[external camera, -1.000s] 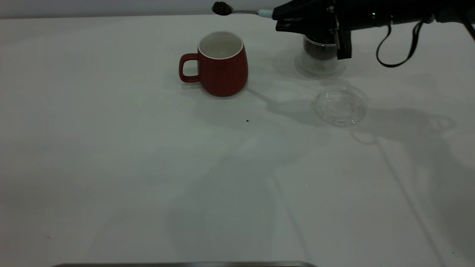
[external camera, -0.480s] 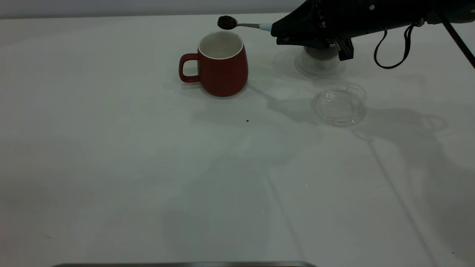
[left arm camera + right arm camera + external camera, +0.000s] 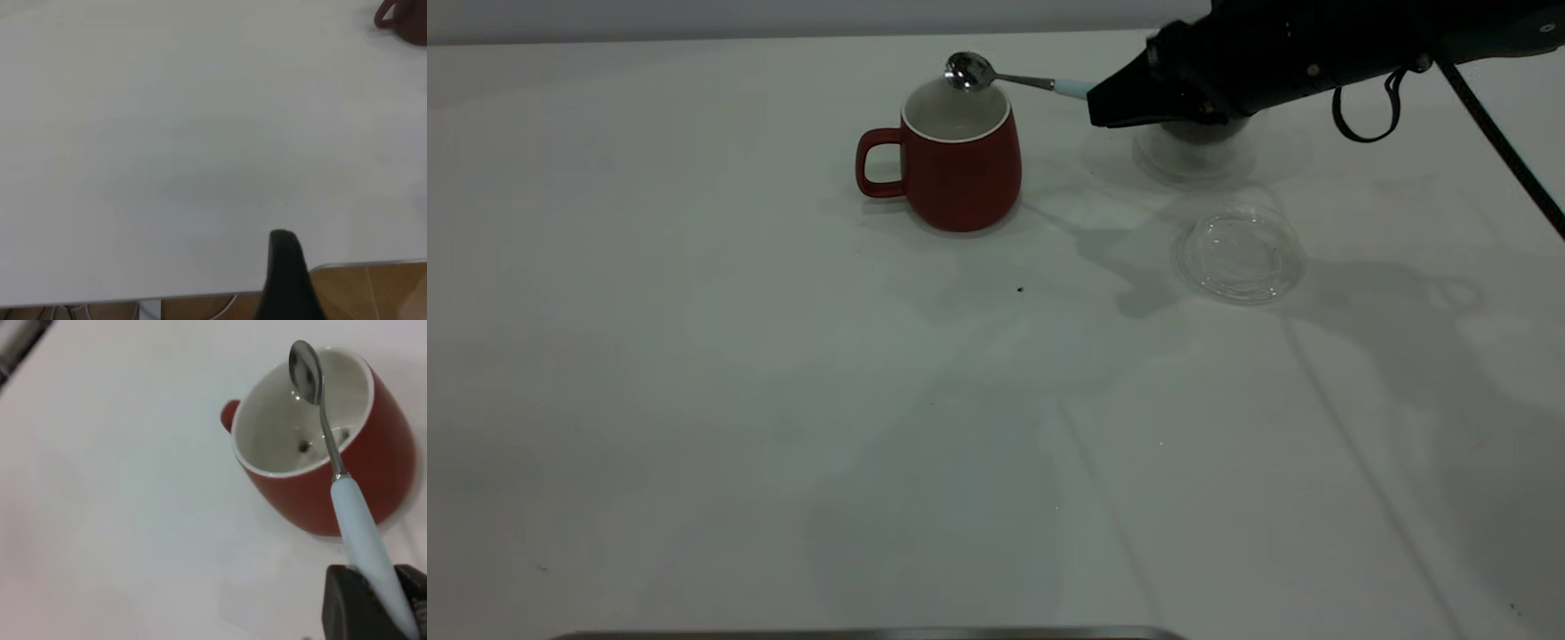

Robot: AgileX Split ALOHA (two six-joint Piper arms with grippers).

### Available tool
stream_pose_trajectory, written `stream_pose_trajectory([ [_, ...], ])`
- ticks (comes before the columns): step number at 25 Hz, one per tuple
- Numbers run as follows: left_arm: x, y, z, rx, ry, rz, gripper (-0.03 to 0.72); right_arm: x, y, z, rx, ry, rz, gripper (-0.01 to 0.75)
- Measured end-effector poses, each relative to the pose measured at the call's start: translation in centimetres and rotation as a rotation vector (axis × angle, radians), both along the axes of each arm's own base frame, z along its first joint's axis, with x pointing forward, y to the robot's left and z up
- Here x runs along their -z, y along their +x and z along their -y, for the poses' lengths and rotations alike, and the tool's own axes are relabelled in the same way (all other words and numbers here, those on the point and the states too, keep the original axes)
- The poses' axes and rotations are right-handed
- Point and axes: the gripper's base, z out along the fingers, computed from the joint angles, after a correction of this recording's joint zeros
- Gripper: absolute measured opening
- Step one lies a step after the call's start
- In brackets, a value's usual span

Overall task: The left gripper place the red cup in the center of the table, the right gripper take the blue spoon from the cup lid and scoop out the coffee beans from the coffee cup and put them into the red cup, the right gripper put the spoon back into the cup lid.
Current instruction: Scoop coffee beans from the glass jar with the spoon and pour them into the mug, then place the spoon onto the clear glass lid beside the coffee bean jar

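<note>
**Right arm stretched out, left arm high at the side**

The right gripper reaches in from the right, raised above the surface, fingers closed. Of the left gripper, only one dark finger shows.

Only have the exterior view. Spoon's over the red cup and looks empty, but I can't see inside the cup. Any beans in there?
Observer: Yes. The right wrist view shows a few dark coffee beans on the white bottom of the red cup.
Operator: Spoon bowl fully empty?
Observer: Bare metal as far as it shows. The blue spoon is tipped above the cup's opening, with the right hand shut on its pale handle.
Operator: Left arm? Not in my frame.
Observer: The left hand is parked over an edge of the table, far from the cup.
</note>
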Motion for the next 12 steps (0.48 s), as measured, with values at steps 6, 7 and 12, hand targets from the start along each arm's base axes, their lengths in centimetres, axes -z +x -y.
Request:
stream_pose_trajectory([
  [6, 0.0, 0.0, 0.0, 0.004, 0.005, 0.000, 0.587, -0.4, 0.0, 0.0, 0.029, 0.022, -0.036, 0.114],
  [7, 0.0, 0.0, 0.0, 0.005, 0.006, 0.000, 0.587, -0.8, 0.0, 0.0, 0.049, 0.038, -0.065, 0.114],
  [12, 0.0, 0.0, 0.0, 0.005, 0.006, 0.000, 0.587, -4.5, -1.3, 0.9, 0.214, 0.152, -0.285, 0.114],
])
